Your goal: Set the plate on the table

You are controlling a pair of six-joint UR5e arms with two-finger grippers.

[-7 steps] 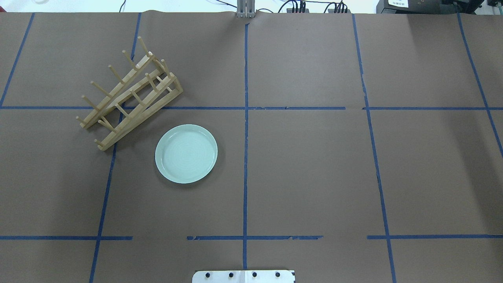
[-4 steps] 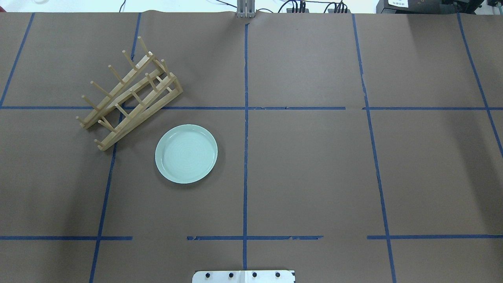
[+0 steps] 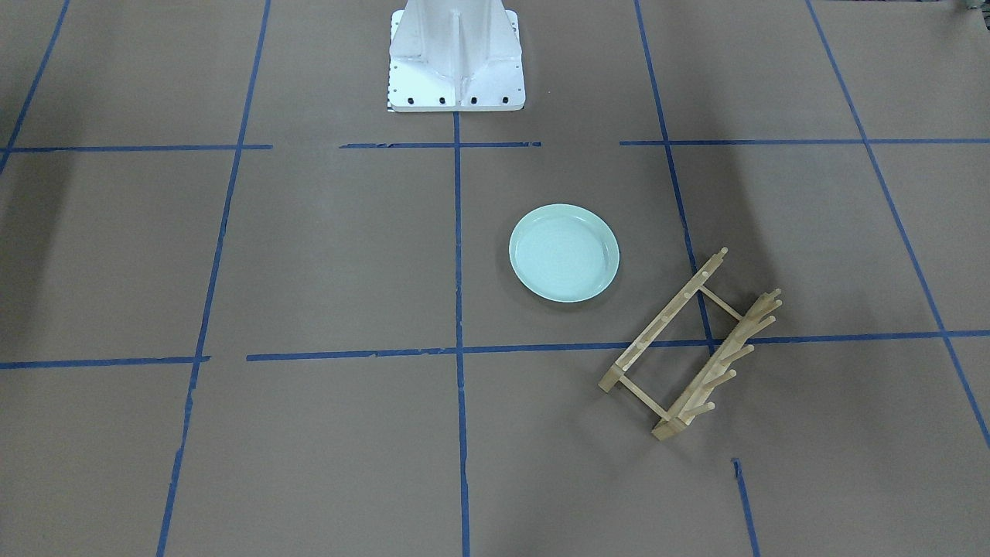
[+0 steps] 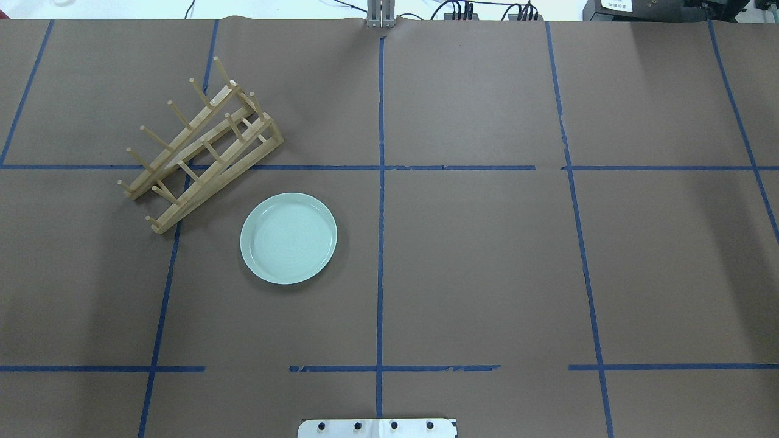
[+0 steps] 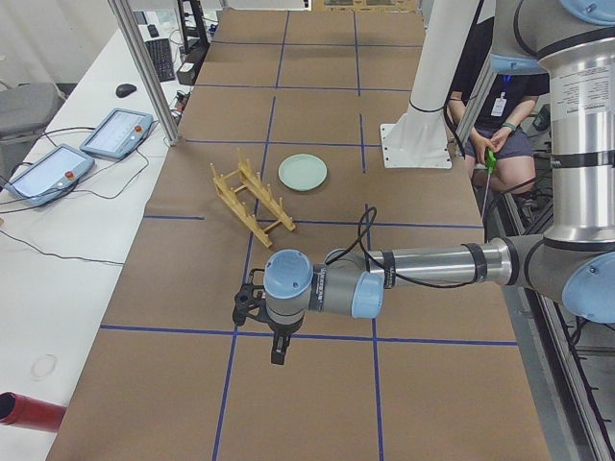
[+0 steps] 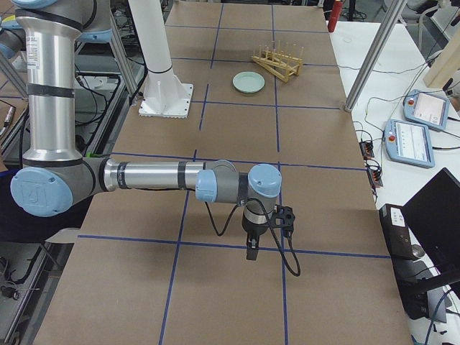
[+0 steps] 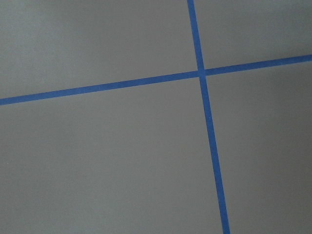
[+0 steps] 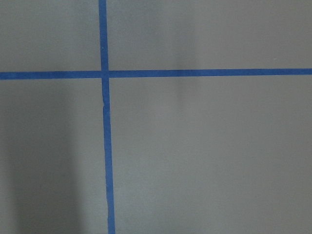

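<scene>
Wooden rack (image 4: 201, 146) stands upper left in the overhead view. Just lower right of it, the plate (image 4: 288, 238) lies flat on the table (image 4: 487, 255) (placing looks done). The left gripper (image 5: 279, 352) and right gripper (image 6: 250, 251) hang well apart from it, and I cannot tell their opening. Next, probably only parking.

From behind the robot's white base (image 4: 377, 427), one camera looks forward and down on the table (image 4: 487, 274); another faces back from across it, steeply — both catch the plate (image 4: 288, 238) and wooden rack (image 4: 201, 146). Two stand at the table's ends, looking along it. The wrist cameras hang close over blue tape (image 7: 208, 122).
</scene>
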